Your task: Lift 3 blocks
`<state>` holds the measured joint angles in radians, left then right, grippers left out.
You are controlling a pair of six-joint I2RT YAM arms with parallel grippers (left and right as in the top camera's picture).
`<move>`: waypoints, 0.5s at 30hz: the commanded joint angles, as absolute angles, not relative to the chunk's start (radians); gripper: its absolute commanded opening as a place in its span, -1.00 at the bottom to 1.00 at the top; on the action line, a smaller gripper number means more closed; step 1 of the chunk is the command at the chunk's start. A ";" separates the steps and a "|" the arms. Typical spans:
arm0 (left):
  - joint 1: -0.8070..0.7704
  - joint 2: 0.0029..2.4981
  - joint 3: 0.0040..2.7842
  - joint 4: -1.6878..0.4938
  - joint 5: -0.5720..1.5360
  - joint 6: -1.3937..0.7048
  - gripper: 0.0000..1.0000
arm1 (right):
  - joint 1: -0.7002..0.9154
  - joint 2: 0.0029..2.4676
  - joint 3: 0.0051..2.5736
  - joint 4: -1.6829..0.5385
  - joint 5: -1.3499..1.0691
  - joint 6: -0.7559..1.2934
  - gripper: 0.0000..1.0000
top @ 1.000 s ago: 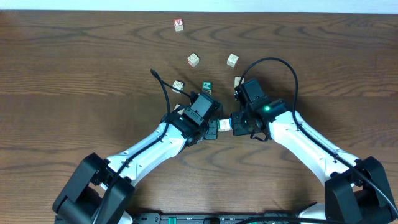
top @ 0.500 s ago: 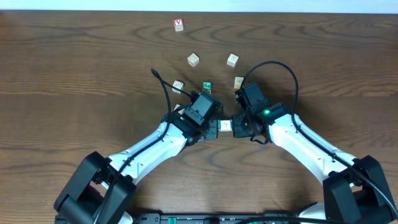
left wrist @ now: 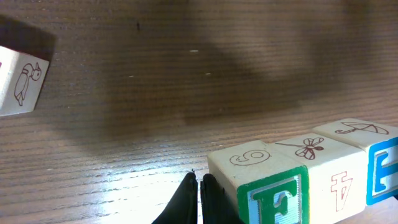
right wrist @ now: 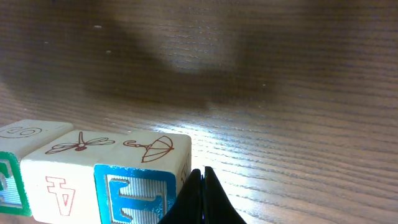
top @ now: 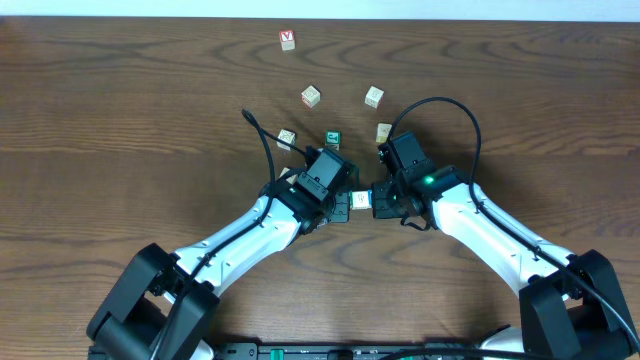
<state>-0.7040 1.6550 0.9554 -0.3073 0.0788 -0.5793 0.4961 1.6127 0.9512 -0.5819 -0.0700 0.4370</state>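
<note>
Three blocks stand side by side in one row. In the left wrist view they are the green-faced block (left wrist: 272, 198), the cream block (left wrist: 333, 174) and the blue-faced block (left wrist: 382, 171). My left gripper (left wrist: 199, 182) is shut, its fingertips against the green block's outer side. From the right wrist the order is the same: green-faced block, cream block (right wrist: 59, 168), blue-faced block. My right gripper (right wrist: 201, 175) is shut and touches the blue block's outer side. Overhead, the row (top: 360, 201) sits between both grippers. I cannot tell whether it is off the table.
Loose cubes lie farther back: a red-lettered cube (top: 288, 39), pale cubes (top: 311, 96) (top: 374, 96) (top: 287, 138) (top: 383, 131) and another green-faced cube (top: 333, 139). A cube with an animal drawing (left wrist: 18, 81) shows at the left of the left wrist view.
The right gripper and the row between the grippers have hardly moved. Both grippers stay shut.
</note>
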 commanded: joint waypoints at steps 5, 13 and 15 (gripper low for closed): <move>-0.770 1.647 0.993 -0.237 0.276 -0.582 -0.86 | 0.574 1.623 0.953 -0.546 -0.349 0.448 -0.98; -0.770 1.647 0.963 -0.217 0.276 -0.600 -0.86 | 0.578 1.623 0.952 -0.546 -0.342 0.448 -0.97; -0.770 1.647 0.963 -0.215 0.276 -0.599 -0.86 | 0.578 1.623 0.950 -0.544 -0.341 0.448 -0.97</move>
